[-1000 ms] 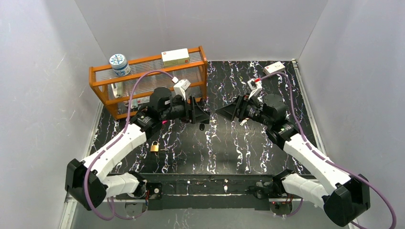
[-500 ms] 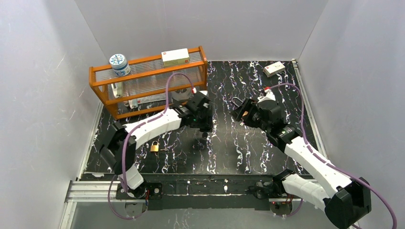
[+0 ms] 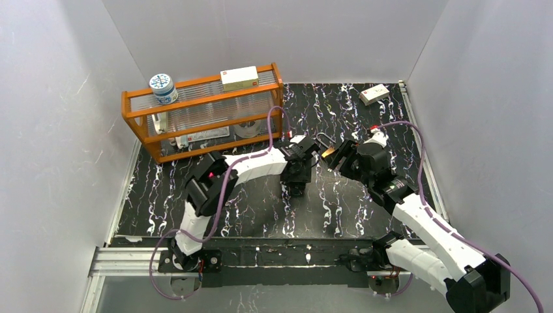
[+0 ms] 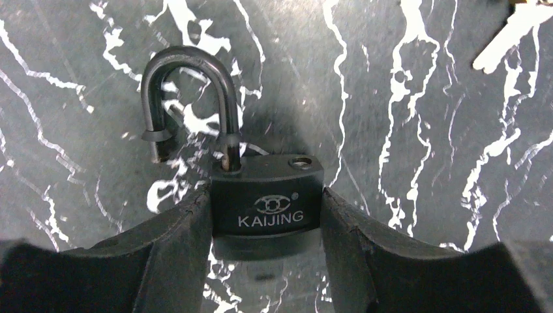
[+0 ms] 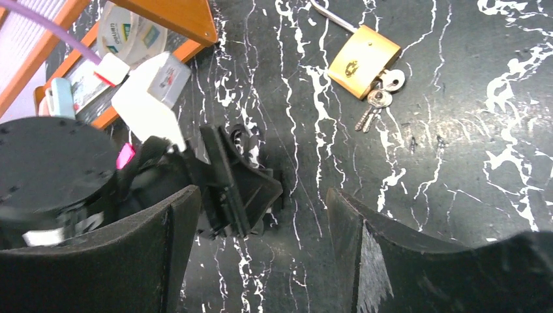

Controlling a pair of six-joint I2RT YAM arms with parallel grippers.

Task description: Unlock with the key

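White arms (image 3: 251, 163), black joints (image 3: 207, 186), purple cables (image 5: 45, 27)

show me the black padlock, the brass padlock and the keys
black padlock (image 4: 267, 210), left wrist view, on the front of its body by the lettering
brass padlock (image 5: 363, 62), right wrist view, on the middle of its body
keys (image 5: 376, 98), right wrist view, on the head of one key

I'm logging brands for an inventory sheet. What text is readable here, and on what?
"KAIJING": on the body of the black padlock, below a small emblem with ®.
Too blurred: print on the white round item in the orange rack.
Too small: label on the box atop the rack.
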